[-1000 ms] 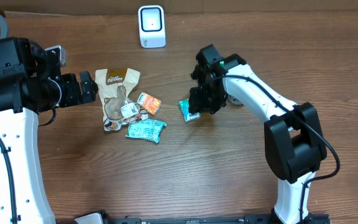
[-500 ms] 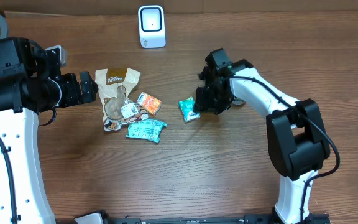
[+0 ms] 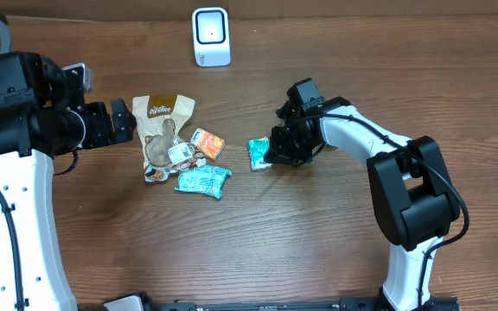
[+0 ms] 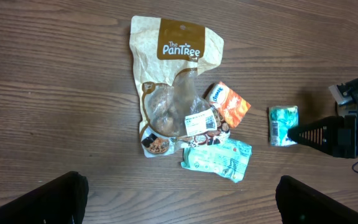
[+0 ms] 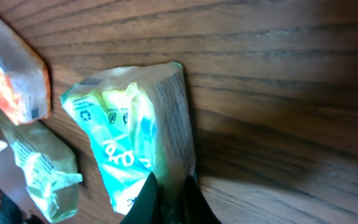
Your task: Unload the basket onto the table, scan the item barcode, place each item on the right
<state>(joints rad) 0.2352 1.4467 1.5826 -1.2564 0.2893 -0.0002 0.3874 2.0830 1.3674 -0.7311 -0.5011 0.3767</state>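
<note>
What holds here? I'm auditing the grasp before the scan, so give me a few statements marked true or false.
1. The right gripper is shut on the small teal packet's edge. True.
2. The left gripper holds the pouch. False: it is open, beside the pouch and holding nothing.
3. The scanner stands apart from the packets, at the table's far side. True.
4. The orange packet lies under the scanner. False: it lies on the table against the pouch.
</note>
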